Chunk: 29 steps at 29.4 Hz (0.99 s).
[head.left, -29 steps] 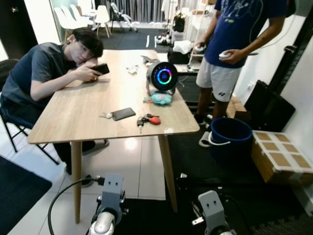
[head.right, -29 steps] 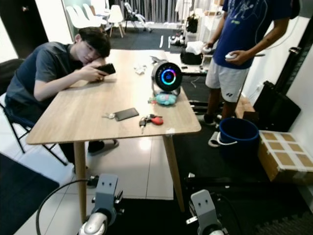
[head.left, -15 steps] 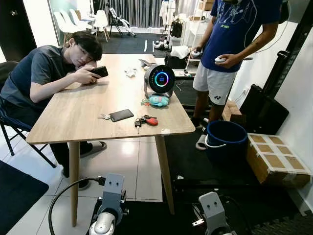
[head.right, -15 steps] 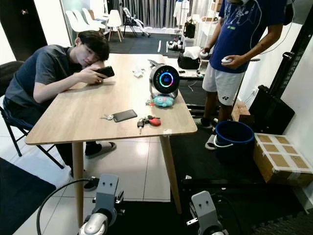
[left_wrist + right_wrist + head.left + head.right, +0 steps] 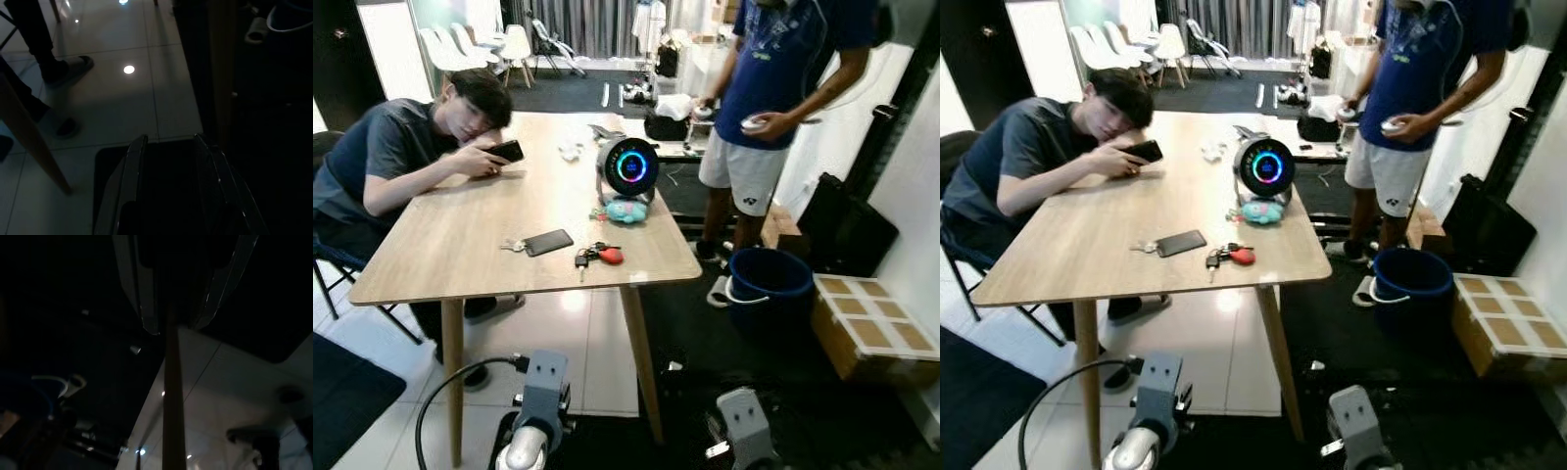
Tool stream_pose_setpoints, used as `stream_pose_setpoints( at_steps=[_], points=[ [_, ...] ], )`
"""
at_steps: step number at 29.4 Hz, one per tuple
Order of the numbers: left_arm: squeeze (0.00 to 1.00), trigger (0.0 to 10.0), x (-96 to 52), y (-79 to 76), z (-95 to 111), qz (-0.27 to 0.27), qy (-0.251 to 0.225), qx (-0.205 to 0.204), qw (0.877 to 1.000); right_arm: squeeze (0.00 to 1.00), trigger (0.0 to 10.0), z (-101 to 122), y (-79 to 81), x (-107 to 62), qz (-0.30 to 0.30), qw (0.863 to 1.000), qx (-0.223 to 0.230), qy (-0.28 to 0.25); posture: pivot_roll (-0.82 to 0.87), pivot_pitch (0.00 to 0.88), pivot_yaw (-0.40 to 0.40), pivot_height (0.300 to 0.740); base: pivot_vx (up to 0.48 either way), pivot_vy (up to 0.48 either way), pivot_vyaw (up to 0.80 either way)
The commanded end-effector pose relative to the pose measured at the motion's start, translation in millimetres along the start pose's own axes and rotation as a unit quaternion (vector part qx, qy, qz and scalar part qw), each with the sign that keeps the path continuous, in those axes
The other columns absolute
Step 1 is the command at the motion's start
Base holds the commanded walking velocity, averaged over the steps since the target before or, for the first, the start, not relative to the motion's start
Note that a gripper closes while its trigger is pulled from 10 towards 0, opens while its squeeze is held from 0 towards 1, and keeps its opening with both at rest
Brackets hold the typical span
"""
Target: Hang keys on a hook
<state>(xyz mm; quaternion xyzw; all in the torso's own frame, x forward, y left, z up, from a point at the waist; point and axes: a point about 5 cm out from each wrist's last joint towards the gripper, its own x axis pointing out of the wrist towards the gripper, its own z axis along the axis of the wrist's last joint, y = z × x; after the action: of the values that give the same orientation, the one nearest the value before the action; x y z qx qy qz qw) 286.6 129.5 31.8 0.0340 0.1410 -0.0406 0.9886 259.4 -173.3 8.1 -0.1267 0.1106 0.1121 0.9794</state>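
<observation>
Your left tool [image 5: 168, 147] hangs low by the floor, its two black fingers [image 5: 128, 169] parted around empty air. Your right tool [image 5: 176, 325] also hangs low in deep shade, its fingers apart with nothing between them; a wooden table leg [image 5: 172, 406] stands just beyond them.

You will find the keys [image 5: 592, 257], with a red fob, lying flat on the wooden tabletop [image 5: 460, 245] near its near right corner, well above and beyond both tools. Just left of the keys lies a dark phone [image 5: 549, 242], and a small pale key piece [image 5: 512, 246] touches the phone's left end. Farther back from the keys sits a small teal toy [image 5: 626, 210], and behind it a round black speaker [image 5: 628, 165] with a glowing coloured ring.

On the far left, a seated person in a grey shirt [image 5: 391, 157] leans on the tabletop, holding a phone. On the far right, a person in a blue shirt and white shorts [image 5: 773, 88] stands beside the tabletop. Near that person's feet stands a dark blue bucket [image 5: 771, 286] on the floor, with a cardboard box [image 5: 871, 333] to its right.
</observation>
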Motion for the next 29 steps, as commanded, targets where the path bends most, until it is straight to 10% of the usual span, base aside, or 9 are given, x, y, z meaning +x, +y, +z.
stream_pose_setpoints(
  at_steps=[1,16,29],
  points=[
    [0.00,10.0,-2.4,1.1,-7.7,0.003,0.018,-0.007,1.000,0.00,10.0,-6.0,5.0,-3.2,0.004,1.000,0.007,0.012,0.00,0.100,-0.012,0.740,0.000,0.000,0.00],
    [0.00,10.0,-2.7,2.7,-8.7,0.007,0.025,-0.011,1.000,0.00,10.0,-6.5,6.9,-4.1,0.004,1.000,0.009,0.012,0.00,0.104,-0.008,0.740,0.000,0.000,0.00],
    [0.00,10.0,-3.1,2.7,-8.7,0.008,0.025,-0.013,1.000,0.00,10.0,-6.8,7.2,-4.2,0.004,1.000,0.010,0.013,0.00,0.108,-0.009,0.740,0.000,0.460,0.00]
  ],
)
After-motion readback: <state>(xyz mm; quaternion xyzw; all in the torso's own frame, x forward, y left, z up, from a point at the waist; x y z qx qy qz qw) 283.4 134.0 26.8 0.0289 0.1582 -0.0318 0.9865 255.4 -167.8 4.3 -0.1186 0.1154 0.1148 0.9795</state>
